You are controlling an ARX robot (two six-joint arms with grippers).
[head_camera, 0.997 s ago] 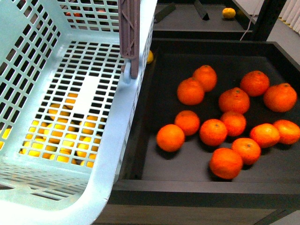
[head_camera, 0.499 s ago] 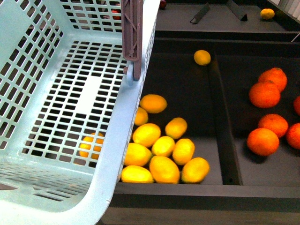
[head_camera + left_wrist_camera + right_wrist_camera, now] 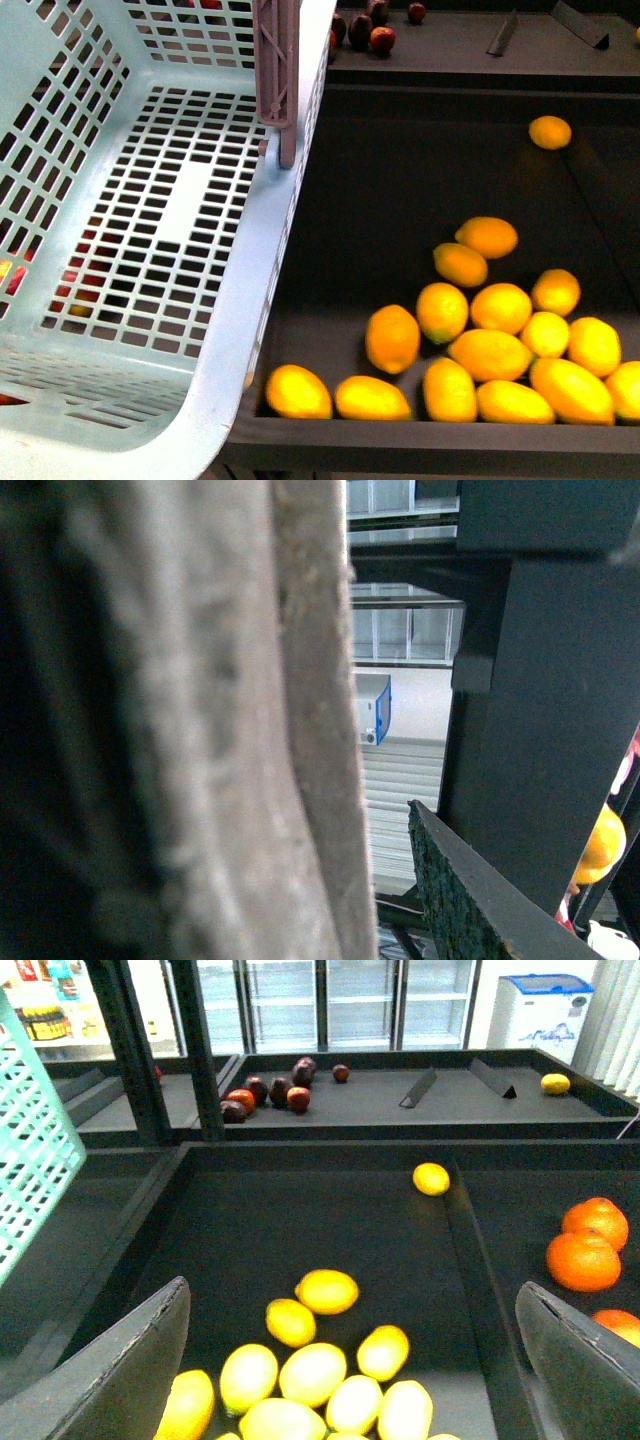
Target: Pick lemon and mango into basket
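Observation:
The aqua basket (image 3: 150, 230) hangs at the left of the front view, its slotted floor bare. Its brown handle (image 3: 277, 80) rises out of the top of the picture. In the left wrist view my left gripper (image 3: 340, 900) is shut on that handle (image 3: 200, 730), which fills the picture as a blur; one finger pad (image 3: 470, 890) shows. A pile of several yellow lemons (image 3: 480, 340) lies in a black bin (image 3: 400, 180) right of the basket. My right gripper (image 3: 350, 1380) is open above these lemons (image 3: 310, 1370), touching none. I cannot pick out a mango.
One lone lemon (image 3: 550, 132) lies at the bin's far right, also in the right wrist view (image 3: 431, 1178). Dark red fruits (image 3: 370, 30) sit in the shelf behind. Orange tangerines (image 3: 585, 1255) lie in the neighbouring bin past a divider (image 3: 475, 1280). The basket wall (image 3: 30, 1160) stands beside the right arm.
The front view has swung from the tangerine bin to the lemon bin; the lemons now lie further right in the picture. The basket keeps its place in the view.

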